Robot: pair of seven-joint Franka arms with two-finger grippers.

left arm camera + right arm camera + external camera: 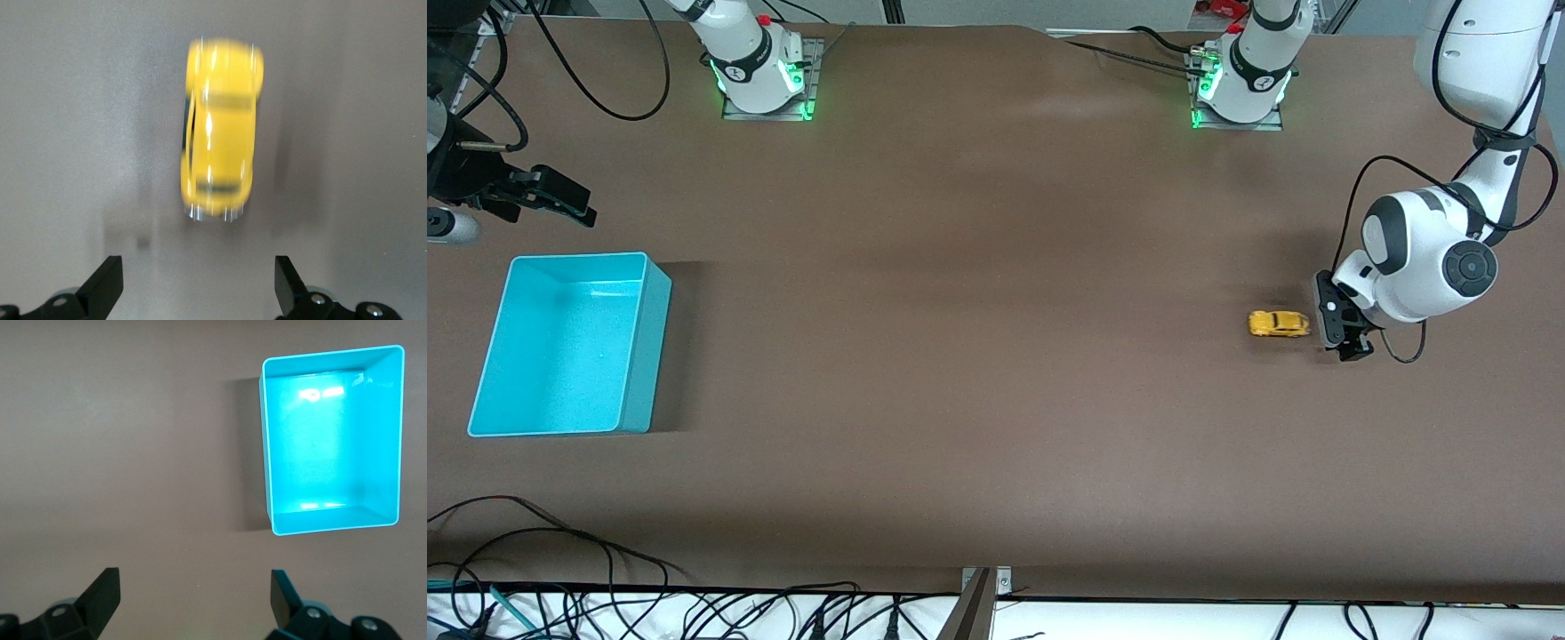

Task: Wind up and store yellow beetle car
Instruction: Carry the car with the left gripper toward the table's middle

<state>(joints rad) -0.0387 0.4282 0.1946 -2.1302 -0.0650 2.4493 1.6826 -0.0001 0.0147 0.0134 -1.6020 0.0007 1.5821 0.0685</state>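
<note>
The turquoise bin point(569, 345) sits on the brown table point(978, 356) toward the right arm's end, open side up, w/ nothing in it; its inner floor shows only glare patches in the right wrist view point(331, 439). The yellow beetle car point(1279, 324) is not in the bin: it stands on its wheels on the bare table toward the left arm's end, well apart from the bin, w/ its long axis running along the table's length. In the left wrist view the car point(220, 127) looks blurred, roof up, dark windows visible, shadow under it. The left gripper point(1347, 345) is low just beside the car, on the side toward the left arm's end of the table; its two dark fingers point(107, 283) are spread wide w/ the car in front of them and clear of both, so nothing is gripped. The right gripper point(560, 197) hangs above the table near the bin, at the bin's edge toward the robots' bases; its fingers point(103, 595) are also spread apart and empty, w/ only bare tabletop between them, the arm waiting. Black cables point(560, 604) lie along the table edge nearest the front camera.
</note>
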